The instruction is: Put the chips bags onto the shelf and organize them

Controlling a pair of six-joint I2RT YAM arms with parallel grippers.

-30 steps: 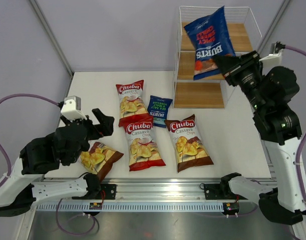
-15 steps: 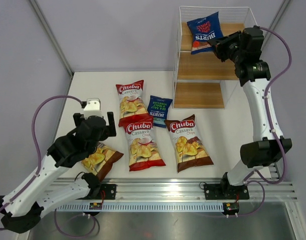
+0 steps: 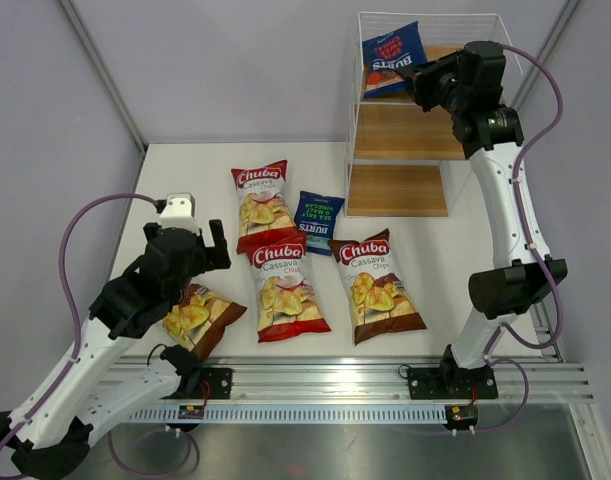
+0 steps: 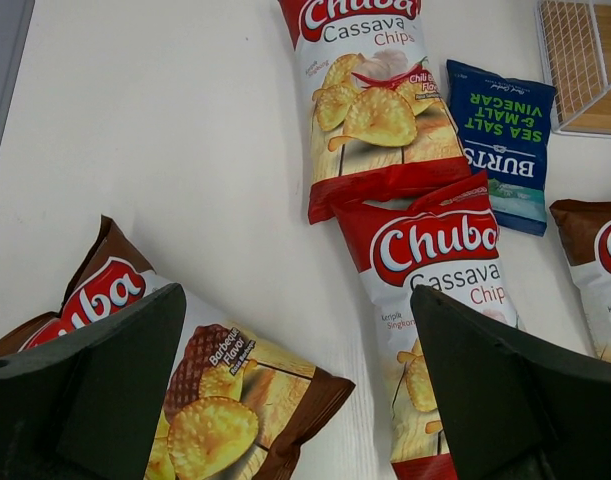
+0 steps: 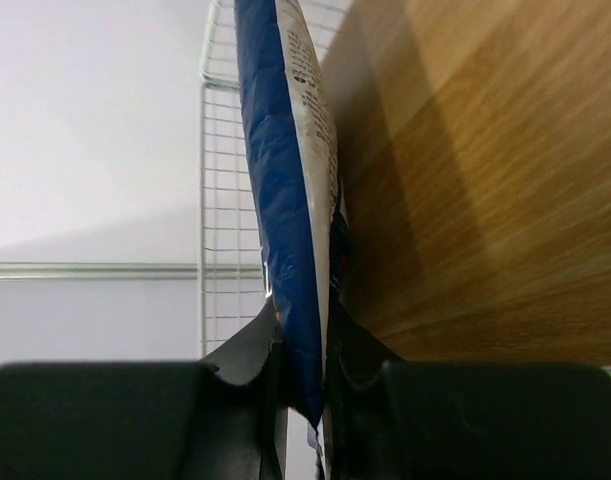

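My right gripper (image 3: 417,78) is shut on the bottom edge of a dark-blue Burts bag (image 3: 390,55) and holds it over the top tier of the shelf (image 3: 400,130). In the right wrist view the bag (image 5: 285,150) stands edge-on between the jaws of the gripper (image 5: 305,350), beside the wooden tier (image 5: 485,200). My left gripper (image 3: 200,245) hangs open above the table. Below its jaws (image 4: 297,295) lie a brown Chuba bag (image 4: 225,390) and a red-and-white one (image 4: 435,250). It holds nothing.
On the table lie another red-and-white bag (image 3: 262,200), a second blue Burts bag (image 3: 318,220) and another brown bag (image 3: 377,285). The shelf's white wire wall (image 5: 220,200) stands just behind the held bag. A metal rail (image 3: 325,380) runs along the near edge.
My right arm has carried the blue bag down and back, to the top tier of the shelf. The left arm has sunk a little, its gripper still open.
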